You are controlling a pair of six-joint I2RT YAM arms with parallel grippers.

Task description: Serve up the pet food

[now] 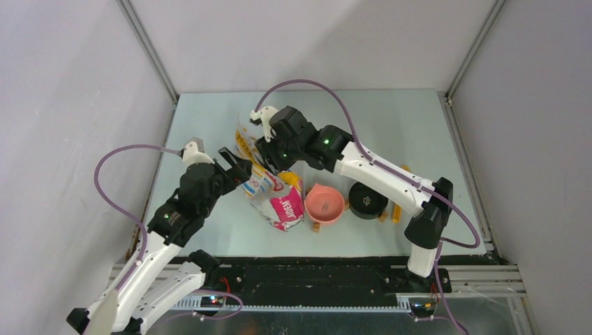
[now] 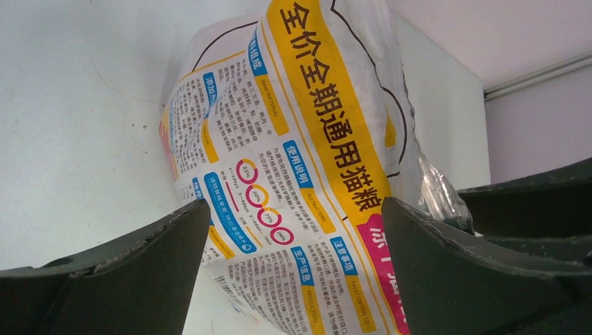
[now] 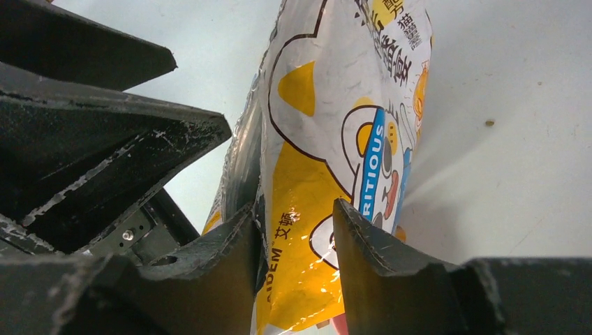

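**A:** Where is the pet food? I see no pellets.

**B:** None show. I'd judge it is inside the bag (image 1: pixel 276 199), which stands crumpled on the desk (image 1: pixel 391 132), just beside the pink bowl (image 1: pixel 308 202). The black bowl (image 1: pixel 368 201) is on that bowl's far side. The pink one looks bare. A brown speck (image 3: pixel 490 123) lies near the bag, too small to name.

**A:** How will it handle?

**B:** Dry kibble should be light and loose. It will pour readily and scatter if the bag is tipped too fast. It can only be handled through the bag, a glossy white, yellow and pink film that is soft, crinkly and probably slippery. I'd take the top edge with one arm and a lower corner with the other.

**A:** And the jaws?

**B:** The left jaws stand wide apart with the printed back of the bag between them, touching nothing. The right jaws sit either side of the bag's upper fold, close against the film. I cannot tell whether they pinch it yet.
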